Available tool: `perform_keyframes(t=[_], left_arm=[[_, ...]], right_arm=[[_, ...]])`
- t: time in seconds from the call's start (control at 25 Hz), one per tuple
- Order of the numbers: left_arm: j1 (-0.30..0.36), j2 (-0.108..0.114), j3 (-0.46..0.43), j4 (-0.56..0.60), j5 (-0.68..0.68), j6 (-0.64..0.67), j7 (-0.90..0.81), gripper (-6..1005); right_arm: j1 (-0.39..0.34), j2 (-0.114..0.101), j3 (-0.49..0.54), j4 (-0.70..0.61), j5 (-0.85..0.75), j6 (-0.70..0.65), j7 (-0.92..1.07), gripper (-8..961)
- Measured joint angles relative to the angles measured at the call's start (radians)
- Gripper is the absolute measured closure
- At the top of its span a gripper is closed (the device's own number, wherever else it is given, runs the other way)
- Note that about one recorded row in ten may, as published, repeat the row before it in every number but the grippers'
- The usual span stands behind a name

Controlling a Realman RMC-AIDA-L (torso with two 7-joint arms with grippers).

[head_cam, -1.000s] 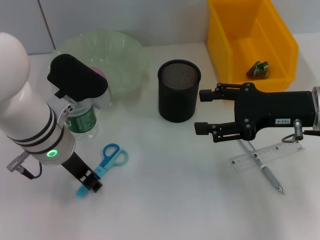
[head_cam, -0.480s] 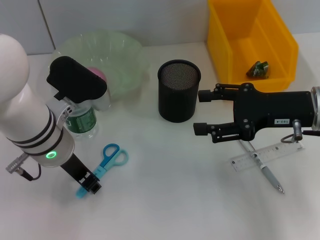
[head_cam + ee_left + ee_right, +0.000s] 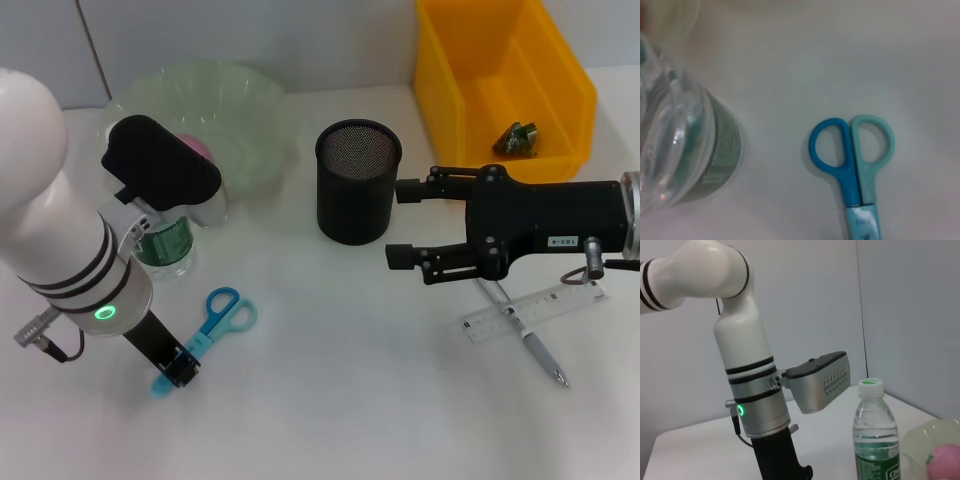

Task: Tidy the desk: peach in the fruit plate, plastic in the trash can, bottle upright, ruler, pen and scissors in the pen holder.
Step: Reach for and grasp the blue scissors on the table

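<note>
The clear bottle [image 3: 164,246] [image 3: 685,145] [image 3: 875,440] with a green label stands upright in front of the pale green fruit plate [image 3: 235,100], which holds the pink peach [image 3: 196,148] [image 3: 945,462]. Blue scissors [image 3: 218,315] [image 3: 852,165] lie flat beside the bottle. My left gripper [image 3: 178,368] points down at the table by the scissors' blade end. The black mesh pen holder [image 3: 358,180] stands mid-table. To its right my right gripper [image 3: 400,222] hovers open and empty. A clear ruler [image 3: 535,310] and a pen [image 3: 528,338] lie crossed below it. Green plastic [image 3: 520,138] lies in the yellow trash can [image 3: 560,70].
The left arm's white forearm [image 3: 60,250] [image 3: 747,370] and black camera housing [image 3: 160,160] overhang the bottle and the plate's near rim. The yellow bin sits at the back right corner. Bare white tabletop [image 3: 340,400] spreads across the front.
The left arm's wrist housing has shifted slightly to the right, toward the fruit plate. Scissors, bottle and the right gripper stay where they were.
</note>
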Motion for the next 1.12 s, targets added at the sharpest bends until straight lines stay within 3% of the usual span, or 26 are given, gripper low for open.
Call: perform_keyframes(t=[0.28, 1.12], left_arm=[[0.0, 0.0, 0.002, 0.0, 0.001, 0.0, 0.001, 731], [0.01, 0.001, -0.003, 0.031, 0.0, 0.005, -0.007, 720]], right_arm=[[0.005, 0.001, 0.0, -0.001, 0.0, -0.001, 0.012, 127], [0.003, 0.001, 0.012, -0.003, 0.028, 0.006, 0.014, 127]])
